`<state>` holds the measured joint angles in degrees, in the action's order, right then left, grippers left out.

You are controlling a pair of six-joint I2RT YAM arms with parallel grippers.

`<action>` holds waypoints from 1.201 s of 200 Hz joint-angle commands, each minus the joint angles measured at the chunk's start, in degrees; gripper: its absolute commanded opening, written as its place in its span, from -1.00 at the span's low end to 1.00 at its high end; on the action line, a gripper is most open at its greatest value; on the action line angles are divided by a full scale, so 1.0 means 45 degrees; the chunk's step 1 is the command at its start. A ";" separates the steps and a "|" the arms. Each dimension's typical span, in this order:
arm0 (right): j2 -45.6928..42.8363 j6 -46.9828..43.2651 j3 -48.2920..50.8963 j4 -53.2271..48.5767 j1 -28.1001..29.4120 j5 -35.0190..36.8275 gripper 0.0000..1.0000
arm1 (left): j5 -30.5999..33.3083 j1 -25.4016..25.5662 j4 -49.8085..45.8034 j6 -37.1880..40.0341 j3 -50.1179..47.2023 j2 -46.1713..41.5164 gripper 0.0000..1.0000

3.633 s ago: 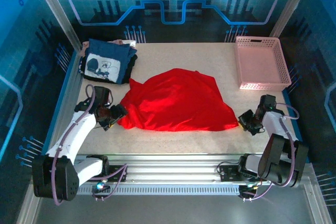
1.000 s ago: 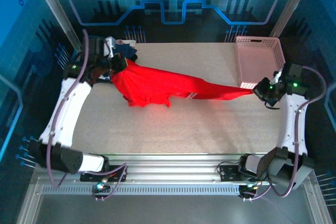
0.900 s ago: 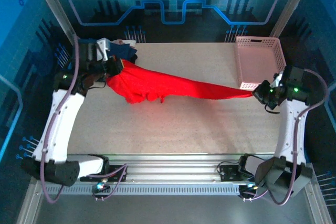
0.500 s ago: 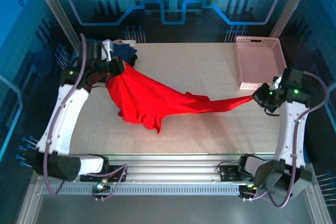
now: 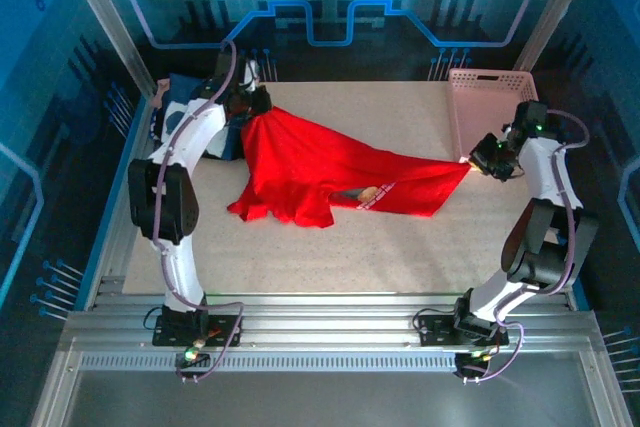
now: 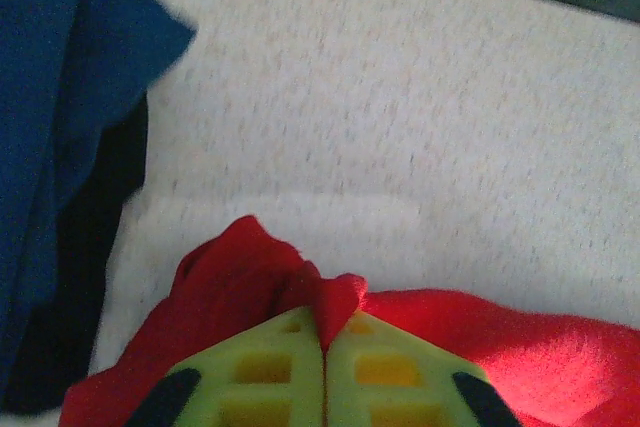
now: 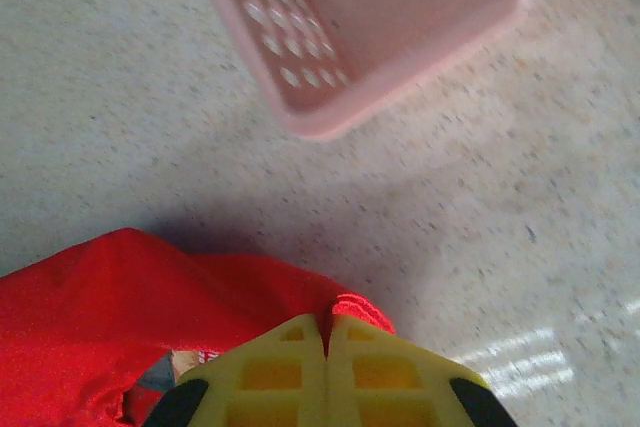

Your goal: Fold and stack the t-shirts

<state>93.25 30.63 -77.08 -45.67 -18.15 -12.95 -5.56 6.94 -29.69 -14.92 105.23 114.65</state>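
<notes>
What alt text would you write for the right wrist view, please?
The right gripper, its jaws closed, pinches the edge of a red t-shirt over a speckled table. Just beyond it is a blurred corner of a pink basket.

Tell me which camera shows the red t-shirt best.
Top external: the whole red t-shirt is visible, print included. Left wrist gives a bunched corner pinched in the left gripper; right wrist, another corner in the right gripper.
</notes>
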 commanded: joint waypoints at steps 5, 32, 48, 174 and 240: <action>0.0415 0.0068 -0.0589 0.0474 0.0376 0.0017 -0.99 | 0.0629 -0.0175 0.0016 -0.0229 0.1026 -0.0050 0.15; 0.0346 -0.0047 -0.0346 0.0515 0.0558 0.0063 -0.98 | 0.0411 -0.0074 -0.0193 -0.1790 -0.1745 -0.3085 0.41; 0.0102 -0.0035 -0.0005 0.0654 0.0557 0.0048 -0.97 | 0.0113 0.0346 -0.0382 -0.2234 -0.4301 -0.5749 0.55; -0.0117 -0.0127 0.0820 0.0793 0.0538 -0.0218 -0.97 | -0.1906 0.3126 0.4971 -0.5923 -1.5454 -0.8662 0.20; -0.0244 -0.0156 0.0996 0.0804 0.0538 -0.0265 -0.97 | -0.0917 0.3145 0.7367 -0.6175 -1.4406 -0.5521 -0.03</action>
<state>93.76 30.57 -73.28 -42.30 -16.08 -13.08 -12.19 20.64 -1.89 -42.33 36.93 85.36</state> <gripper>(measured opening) 0.063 0.515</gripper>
